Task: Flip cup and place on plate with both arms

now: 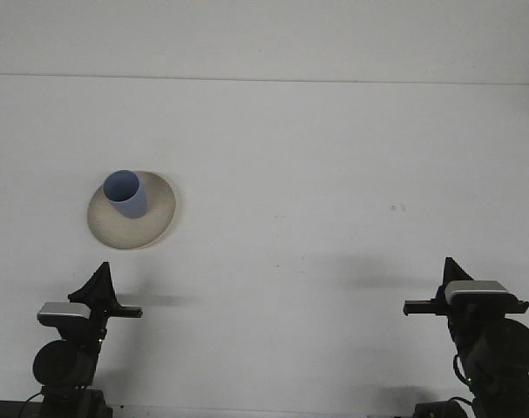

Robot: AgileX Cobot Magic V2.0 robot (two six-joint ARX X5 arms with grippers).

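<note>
Blue plastic cup [125,193] upright, mouth up, on round beige plate [151,222], up ahead of left gripper [100,284], well apart. Right gripper [451,273] far off right. Finger state of both: cannot tell.

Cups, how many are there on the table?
1. The blue cup stands mouth-up on the beige plate, on the left side of the white table. Nothing in view could hide another.

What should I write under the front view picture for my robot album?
Blue cup stands open-side up on the beige plate, both robot arms parked near the white table's front edge.
</note>
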